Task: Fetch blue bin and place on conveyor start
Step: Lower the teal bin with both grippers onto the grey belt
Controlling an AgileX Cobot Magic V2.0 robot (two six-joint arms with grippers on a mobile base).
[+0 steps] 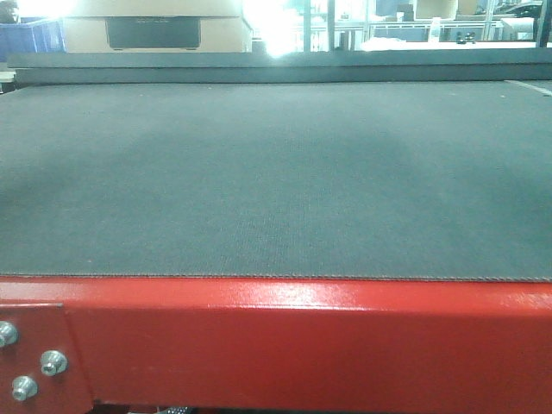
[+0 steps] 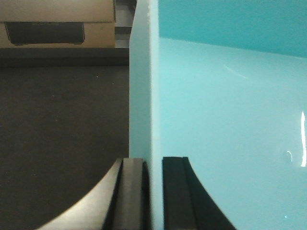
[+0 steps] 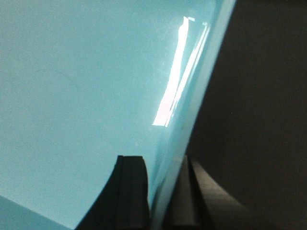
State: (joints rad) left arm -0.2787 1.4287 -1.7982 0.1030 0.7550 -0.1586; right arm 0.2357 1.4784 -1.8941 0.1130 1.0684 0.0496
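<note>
Left wrist-mounted view: 1 blue bin point(image 2: 216, 120), pale cyan, inner wall glossy and bare. The left gripper point(image 2: 154, 165) was closed on its thin side wall, 1 finger outside, 1 inside, with the dark conveyor start point(image 2: 62, 134) to the left. Right wrist-mounted view: the right gripper point(image 3: 160, 163) likewise pinched a bin wall. Front view: belt on red frame point(image 1: 302, 336), 3 bolts point(image 1: 53, 362).

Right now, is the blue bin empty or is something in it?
Looks empty: both wrist cameras show only bare glossy inside of the blue bin; the rest is unseen.
</note>
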